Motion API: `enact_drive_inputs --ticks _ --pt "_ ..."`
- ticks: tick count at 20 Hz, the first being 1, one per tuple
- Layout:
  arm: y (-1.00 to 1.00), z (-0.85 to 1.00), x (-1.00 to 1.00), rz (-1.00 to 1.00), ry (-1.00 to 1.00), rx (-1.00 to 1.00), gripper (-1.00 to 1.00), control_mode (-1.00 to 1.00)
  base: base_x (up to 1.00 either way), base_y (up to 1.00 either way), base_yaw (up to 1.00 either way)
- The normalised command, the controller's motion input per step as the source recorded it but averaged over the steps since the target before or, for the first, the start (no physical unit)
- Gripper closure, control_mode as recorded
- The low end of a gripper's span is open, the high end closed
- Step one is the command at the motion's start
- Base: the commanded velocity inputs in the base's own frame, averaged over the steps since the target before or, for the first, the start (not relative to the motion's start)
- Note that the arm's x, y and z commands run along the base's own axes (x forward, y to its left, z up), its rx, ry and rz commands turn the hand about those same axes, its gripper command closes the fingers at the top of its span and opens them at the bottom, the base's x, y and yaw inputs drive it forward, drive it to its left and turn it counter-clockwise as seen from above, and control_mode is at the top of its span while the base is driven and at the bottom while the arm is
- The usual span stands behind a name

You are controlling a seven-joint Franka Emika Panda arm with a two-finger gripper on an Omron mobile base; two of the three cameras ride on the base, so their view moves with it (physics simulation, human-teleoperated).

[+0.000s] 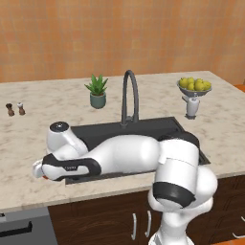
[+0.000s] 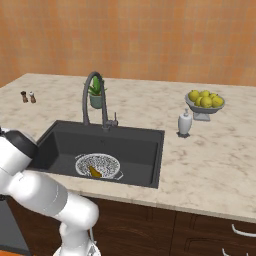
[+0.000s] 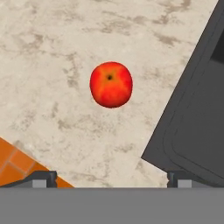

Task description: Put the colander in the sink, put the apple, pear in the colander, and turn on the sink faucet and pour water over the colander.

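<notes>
Apple [image 3: 111,84] sits alone on the marble counter [image 3: 52,57] beside the sink [image 3: 197,127] rim (hand view); right base view shows the pear [image 2: 94,172] lying in the colander [image 2: 100,165] inside the basin; arm folded low leftward, gripper [image 3: 113,178] spread wide above the fruit.

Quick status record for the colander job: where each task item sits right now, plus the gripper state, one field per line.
colander: in the sink, near its front middle
pear: lying inside the colander
apple: on the marble counter, beside the sink's edge, not yet in the colander
sink faucet: behind the sink, no water seen running
gripper: open, above the apple, not touching it
steps left: apple into colander, faucet on
other items: bowl of yellow-green fruit, white bottle, potted plant
</notes>
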Motion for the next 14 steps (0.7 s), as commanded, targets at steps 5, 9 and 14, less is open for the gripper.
enact_drive_inputs --ticks 5,9,14 --pt "0.05 -0.16 0.11 0.0 0.01 -0.04 -1.0 -1.0 0.0 0.0 0.0" --pt "0.01 -0.14 0.17 0.0 0.0 -0.07 -1.0 -1.0 0.0 0.0 0.0" --pt "0.15 -0.04 0.28 0.0 0.01 -0.02 -1.0 -1.0 0.0 0.0 0.0"
